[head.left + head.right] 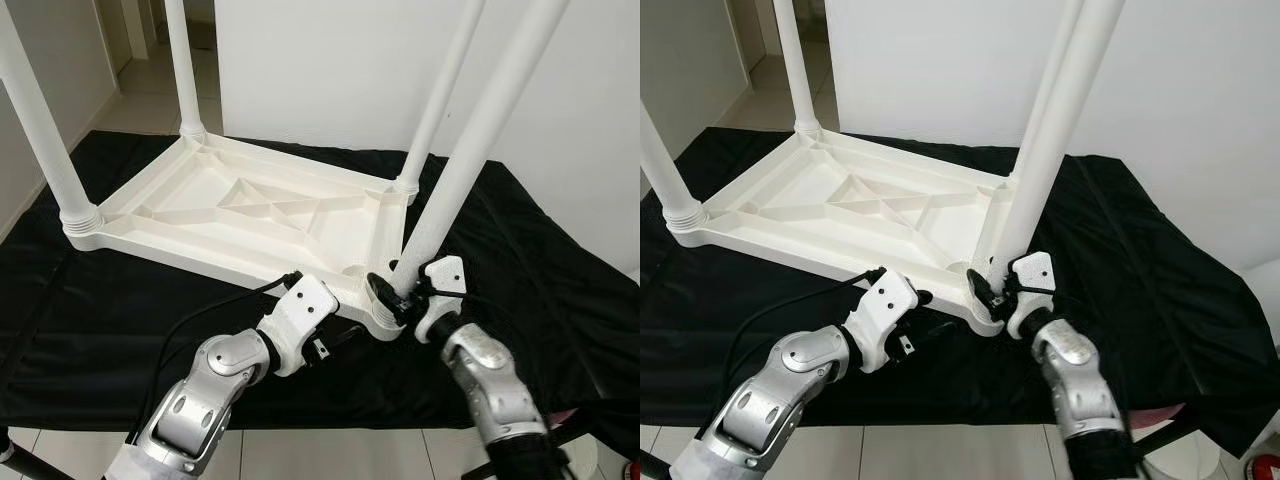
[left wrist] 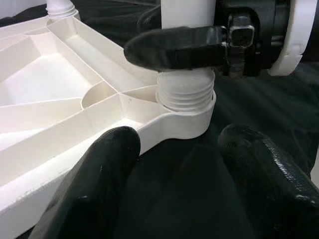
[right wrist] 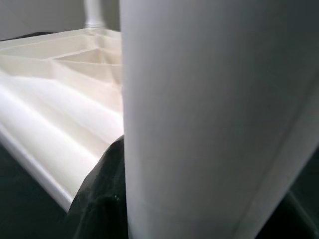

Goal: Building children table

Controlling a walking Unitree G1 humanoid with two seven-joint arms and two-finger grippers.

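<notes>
A white plastic table top (image 1: pixel 240 215) lies upside down on a black cloth. Three white legs stand in its corners: the near left leg (image 1: pixel 40 120), the far left leg (image 1: pixel 183 65) and the far right leg (image 1: pixel 440 90). The fourth leg (image 1: pixel 470 150) leans in the near right corner socket (image 2: pixel 187 119), its threaded end (image 2: pixel 185 92) partly showing. My right gripper (image 1: pixel 395 295) is shut on this leg just above the socket. My left gripper (image 1: pixel 335 340) is open, low over the cloth beside that corner, its fingers (image 2: pixel 89 184) holding nothing.
The black cloth (image 1: pixel 540 260) covers the low surface and hangs off its near edge onto a pale tiled floor (image 1: pixel 330 455). A white wall (image 1: pixel 330 70) rises behind. A doorway (image 1: pixel 140 50) opens at the back left.
</notes>
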